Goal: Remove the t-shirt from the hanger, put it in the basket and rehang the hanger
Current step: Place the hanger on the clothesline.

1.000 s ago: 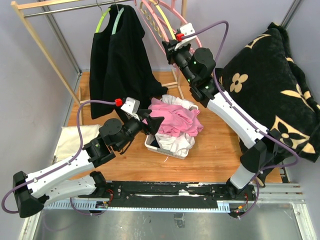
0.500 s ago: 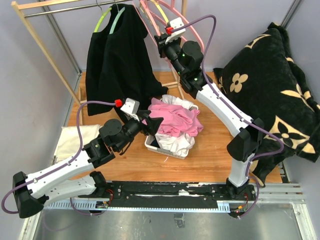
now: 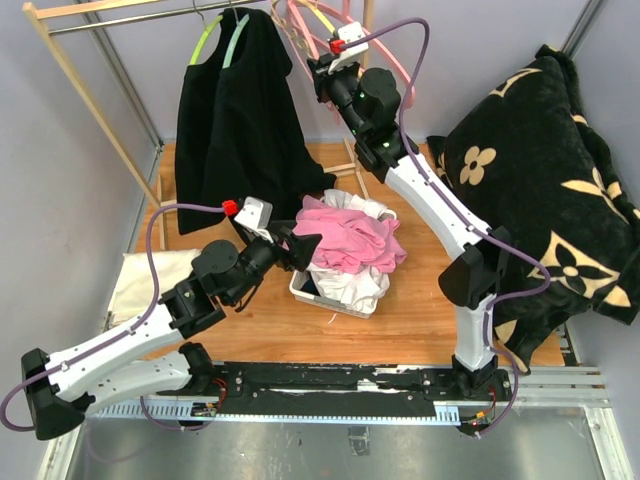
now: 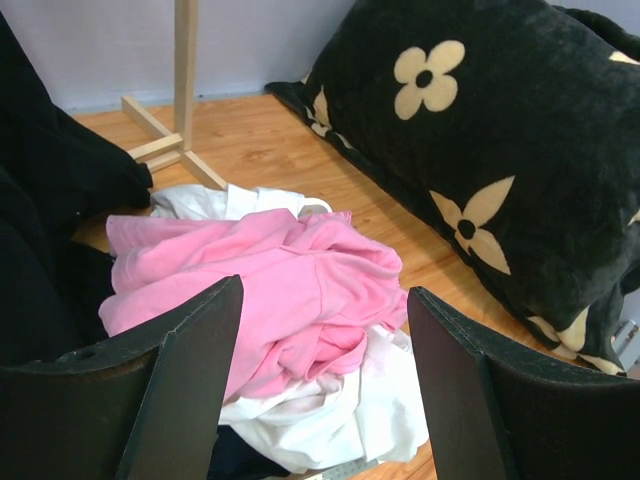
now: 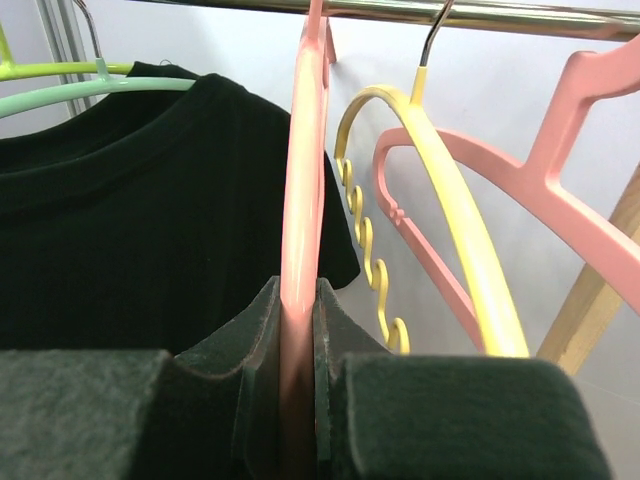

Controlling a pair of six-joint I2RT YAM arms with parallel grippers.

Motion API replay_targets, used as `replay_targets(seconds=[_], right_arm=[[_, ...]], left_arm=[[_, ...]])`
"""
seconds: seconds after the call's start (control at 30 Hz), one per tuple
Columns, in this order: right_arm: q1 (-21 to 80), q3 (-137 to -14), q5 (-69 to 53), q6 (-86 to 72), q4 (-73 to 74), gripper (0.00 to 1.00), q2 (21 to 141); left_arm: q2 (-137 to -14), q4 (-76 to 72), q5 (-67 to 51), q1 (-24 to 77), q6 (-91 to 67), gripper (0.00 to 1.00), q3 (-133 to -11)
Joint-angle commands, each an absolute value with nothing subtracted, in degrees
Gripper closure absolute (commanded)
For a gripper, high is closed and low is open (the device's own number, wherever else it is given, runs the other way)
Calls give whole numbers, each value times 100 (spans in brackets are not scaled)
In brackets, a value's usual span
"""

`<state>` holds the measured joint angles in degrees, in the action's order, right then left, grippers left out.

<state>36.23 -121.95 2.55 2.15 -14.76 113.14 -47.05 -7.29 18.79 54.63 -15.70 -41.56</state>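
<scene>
- T-shirt (image 3: 240,120): black, hanging on its mint-green hanger (image 5: 100,88) from the rail (image 3: 140,17) over the far left corner of the surface (image 3: 400,310); its neck is round the hanger, so it is not yet off
- Pink hanger (image 5: 300,200): bare, just right of the shirt on the same rail; the right claw (image 5: 297,330) is clamped on its thin edge, having slid it left along the rail, toward the shirt
- Yellow hanger (image 5: 450,200): also bare, further right along the rail, untouched
- Left claw (image 4: 322,290): jaws wide apart and holding nothing, well above the left edge of the basket (image 3: 300,288) of pink and white clothes mid-surface, seemingly placed to reach the shirt's hem from below
</scene>
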Motion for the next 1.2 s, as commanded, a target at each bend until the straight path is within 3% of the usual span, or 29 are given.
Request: replay_targets(seconds=[0.0, 0.3, 0.4, 0.6, 0.83, 1.17], right_arm=[[3551, -12694, 151, 94, -1537, 99, 11582], [3551, -12248, 111, -52, -1515, 97, 11433], [3551, -12008, 137, -34, -1522, 80, 11192], [3551, -11651, 175, 60, -1508, 60, 10798], [3550, -10940, 117, 178, -1668, 53, 9991], [3745, -10186, 55, 259, -1527, 52, 8935]], left_arm=[[-4547, -757, 2050, 5511, -1574, 29, -4129], [-4433, -779, 2109, 5513, -1556, 29, -4080], [-4438, -861, 2118, 5518, -1548, 29, -4046], [-4455, -975, 2162, 5513, -1522, 29, -4032], [-4465, -1082, 2263, 5516, -1453, 29, -4035], [-4351, -1371, 2641, 5516, -1572, 29, -3723]])
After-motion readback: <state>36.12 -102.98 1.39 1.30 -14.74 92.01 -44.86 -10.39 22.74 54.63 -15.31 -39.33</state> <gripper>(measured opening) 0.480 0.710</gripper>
